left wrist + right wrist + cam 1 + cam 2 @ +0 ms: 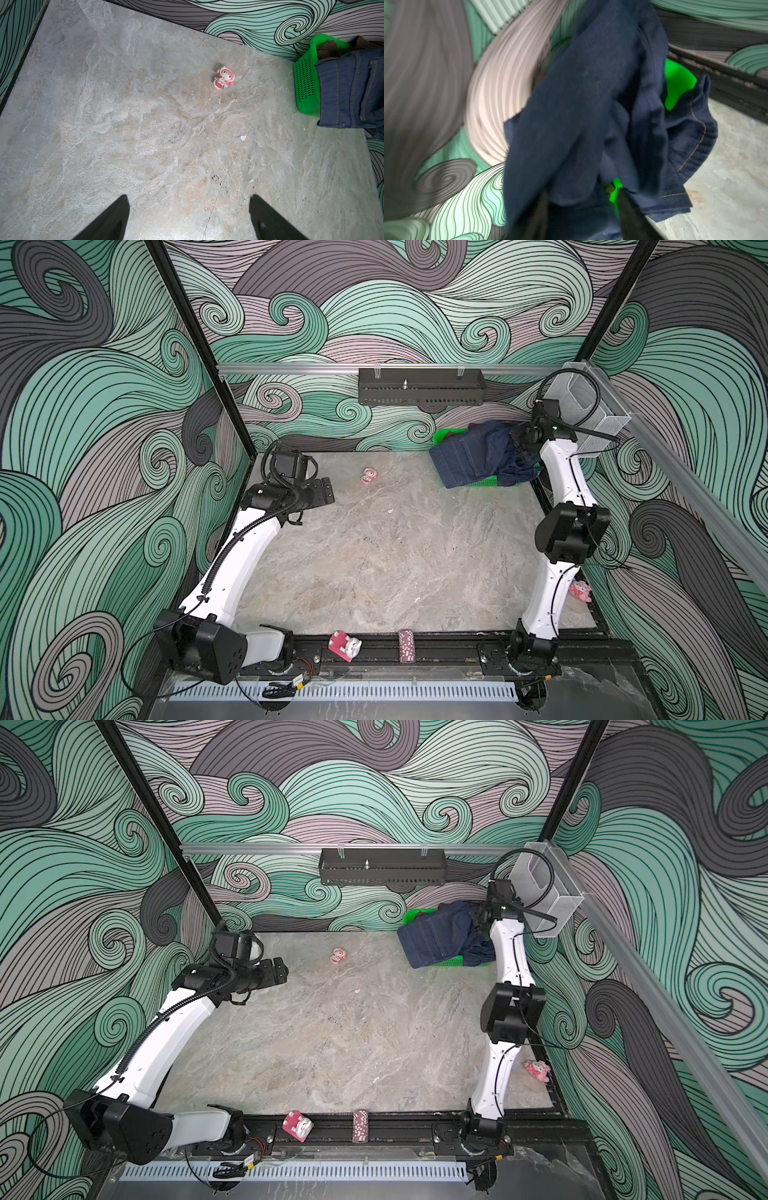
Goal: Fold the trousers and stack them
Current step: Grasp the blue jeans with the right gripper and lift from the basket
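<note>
Two hands: the left hand [188,197] is wide open and empty, well apart from the green perforated plastic basket [305,83]; dark navy denim trousers [478,456] drape over it, and the right hand [523,448] is among them, its grip unclear.

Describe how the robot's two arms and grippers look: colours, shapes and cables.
Both arms, the left arm and right arm, have curved white shell links joined by chunky black joint housings. A black corrugated conduit runs along the left arm; a thin black cable follows the right. The left gripper and right gripper are black; the left's fingers taper.
</note>
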Controlling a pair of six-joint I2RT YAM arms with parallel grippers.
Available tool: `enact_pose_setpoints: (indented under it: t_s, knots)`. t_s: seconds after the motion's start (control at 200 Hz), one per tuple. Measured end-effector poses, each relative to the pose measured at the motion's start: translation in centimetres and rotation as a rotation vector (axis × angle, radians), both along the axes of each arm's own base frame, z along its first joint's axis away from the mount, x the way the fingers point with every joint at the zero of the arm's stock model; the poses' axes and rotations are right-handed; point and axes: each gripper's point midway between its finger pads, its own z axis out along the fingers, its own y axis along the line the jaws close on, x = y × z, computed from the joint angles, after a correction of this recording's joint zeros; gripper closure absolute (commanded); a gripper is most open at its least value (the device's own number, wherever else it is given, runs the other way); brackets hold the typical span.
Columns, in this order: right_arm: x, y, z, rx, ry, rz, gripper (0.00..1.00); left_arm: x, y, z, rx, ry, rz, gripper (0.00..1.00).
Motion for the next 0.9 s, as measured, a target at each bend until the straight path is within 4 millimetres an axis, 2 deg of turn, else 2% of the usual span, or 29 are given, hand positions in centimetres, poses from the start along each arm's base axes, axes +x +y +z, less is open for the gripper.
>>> enact_pose_setpoints:
  t_s: [0.125,0.185,0.205,0.425,0.54,0.69,0.811,0.901]
  knots:
    - [-0.5,-0.1,-3.3,0.012,0.099,0.0,0.16,0.2,0.0,-0.6,0.008,0.016,-0.002,0.07]
    - [-0.9,0.0,-4.4,0.017,0.14,0.001,0.03,0.4,0.0,-0.9,0.014,0.024,-0.004,0.07]
    - [-1.0,0.0,-4.7,0.022,0.148,-0.002,0.02,0.5,0.0,-1.0,0.017,0.028,-0.004,0.07]
    - [-0.3,-0.3,-5.4,0.051,0.167,0.004,0.01,1.3,0.0,-1.3,0.039,0.032,-0.007,0.07]
    - [1.7,-0.1,-5.0,0.08,0.098,0.035,0.01,1.5,0.0,-1.6,0.044,0.038,-0.008,0.07]
    - [4.1,0.3,-5.6,0.101,-0.008,0.062,0.01,1.8,0.0,-1.8,0.05,0.043,-0.012,0.07]
    - [5.5,0.9,-6.7,0.135,-0.062,0.064,0.06,2.0,0.0,-1.8,0.057,0.042,-0.015,0.07]
    - [6.7,1.7,-6.4,0.155,-0.108,0.073,0.09,2.1,0.0,-1.6,0.061,0.037,-0.017,0.07]
